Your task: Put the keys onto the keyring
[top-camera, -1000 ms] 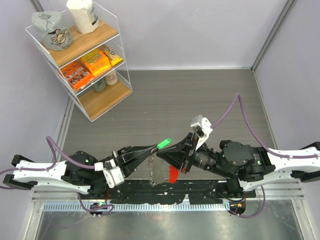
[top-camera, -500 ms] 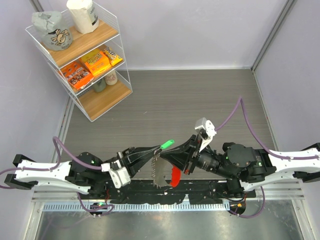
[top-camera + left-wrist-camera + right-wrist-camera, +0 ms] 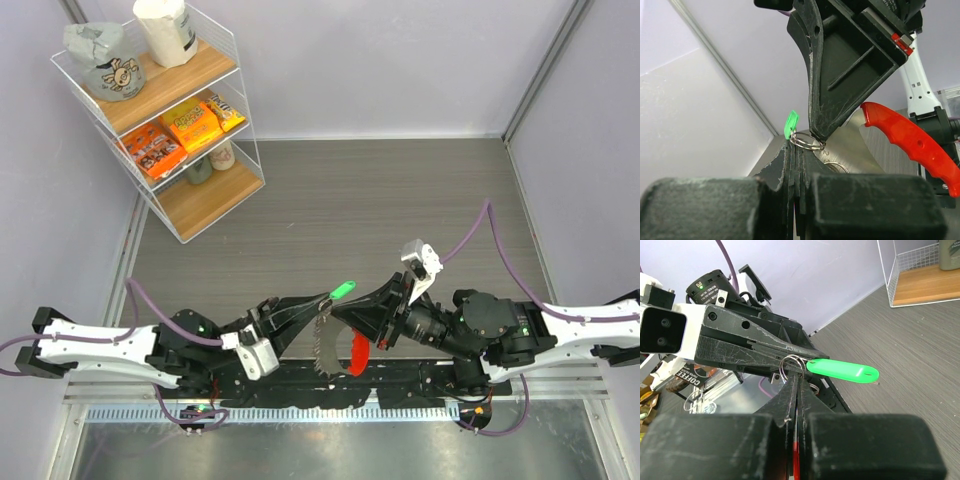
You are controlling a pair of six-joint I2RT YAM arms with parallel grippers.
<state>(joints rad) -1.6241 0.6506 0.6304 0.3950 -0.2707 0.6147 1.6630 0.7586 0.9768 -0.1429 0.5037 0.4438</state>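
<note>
the left fingers (image 3: pixel 298 308) pinch the keyring tight. the right fingers (image 3: pixel 368 306) squeeze the keyring (image 3: pixel 357 352). they meet tip to tip. the key looks not quite on yet.

- white arm links (image 3: pixel 90 345), black motor joints (image 3: pixel 490 325) with small green lights (image 3: pixel 700 284)
- purple cables (image 3: pixel 487 206) loop off both arms
- left hand (image 3: pixel 792 152) and right hand (image 3: pixel 798 382): black, scuffed wedge fingers (image 3: pixel 850 60)
- white camera brackets (image 3: pixel 420 256) at the wrists

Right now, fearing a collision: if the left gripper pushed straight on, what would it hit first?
The right gripper; its black tips meet the left gripper's at the small silver ring.
</note>
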